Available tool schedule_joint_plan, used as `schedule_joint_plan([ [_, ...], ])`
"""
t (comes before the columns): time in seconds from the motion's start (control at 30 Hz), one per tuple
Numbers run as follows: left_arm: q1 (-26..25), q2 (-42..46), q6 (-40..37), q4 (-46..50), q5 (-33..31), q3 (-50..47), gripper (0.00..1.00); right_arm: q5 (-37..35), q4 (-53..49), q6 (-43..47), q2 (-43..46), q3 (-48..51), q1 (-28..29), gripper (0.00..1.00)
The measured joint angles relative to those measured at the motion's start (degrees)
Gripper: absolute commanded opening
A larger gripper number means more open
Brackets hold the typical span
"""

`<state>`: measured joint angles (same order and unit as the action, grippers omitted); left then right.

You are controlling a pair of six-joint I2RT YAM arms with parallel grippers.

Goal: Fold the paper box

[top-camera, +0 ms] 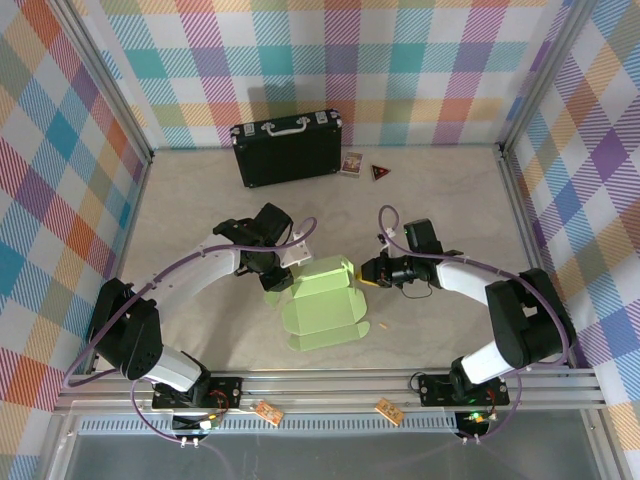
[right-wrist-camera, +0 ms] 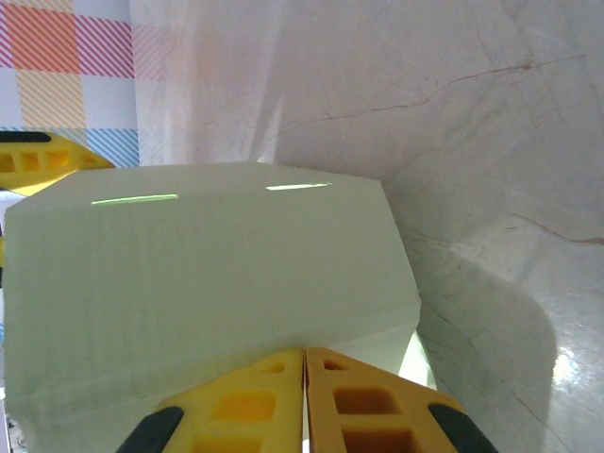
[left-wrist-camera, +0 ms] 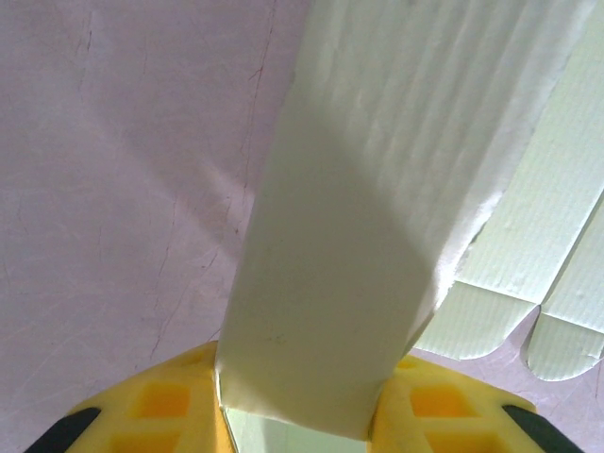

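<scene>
Paper box (top-camera: 325, 308) sits mid-table (top-camera: 200, 215), half formed, between the two arms. Its back part is raised into a faceted hump and its front panel lies flat toward the near edge. Left gripper (top-camera: 279, 279) is at the box's left rear. Its jaws are narrow, clamped on an upright flap (left-wrist-camera: 340, 255) that rises between the yellow fingers (left-wrist-camera: 160, 408). Rounded tabs (left-wrist-camera: 472, 330) lie flat on the table beside it. Right gripper (top-camera: 371, 271) touches the box's right side. Its jaws are closed finger against finger, with a broad pale panel (right-wrist-camera: 208, 274) just beyond them. Cannot tell whether a card edge is nipped in the seam. Handling, as judged: thin ribbed card, very light, likely to slide on the smooth table at a nudge unless one side is pinned. Probably stiff across the ribs and weak along the scored creases, so it should hinge there readily and spring back if released. The ragged edge on the held flap suggests it tears or dents under a hard pinch. Best hold is at flap edges close to a crease, with a shallow pinch. The middle of a panel would likely buckle. Surface looks matte, so grip should not slip much.
</scene>
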<state>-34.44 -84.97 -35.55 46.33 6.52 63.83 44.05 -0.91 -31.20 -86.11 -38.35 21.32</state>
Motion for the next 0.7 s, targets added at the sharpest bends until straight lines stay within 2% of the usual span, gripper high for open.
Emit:
schedule_joint_plan([
  [0.47, 0.02, -0.11, 0.46, -0.09, -0.02, 0.00, 0.19, -2.08, 2.95, 4.79, -3.23, -1.64, 3.15, 0.10],
  [0.7, 0.00, -0.59, 0.59, -0.46, -0.09, 0.00, 0.19, -6.80, 8.26, 12.68, -3.21, -1.64, 3.19, 0.27],
])
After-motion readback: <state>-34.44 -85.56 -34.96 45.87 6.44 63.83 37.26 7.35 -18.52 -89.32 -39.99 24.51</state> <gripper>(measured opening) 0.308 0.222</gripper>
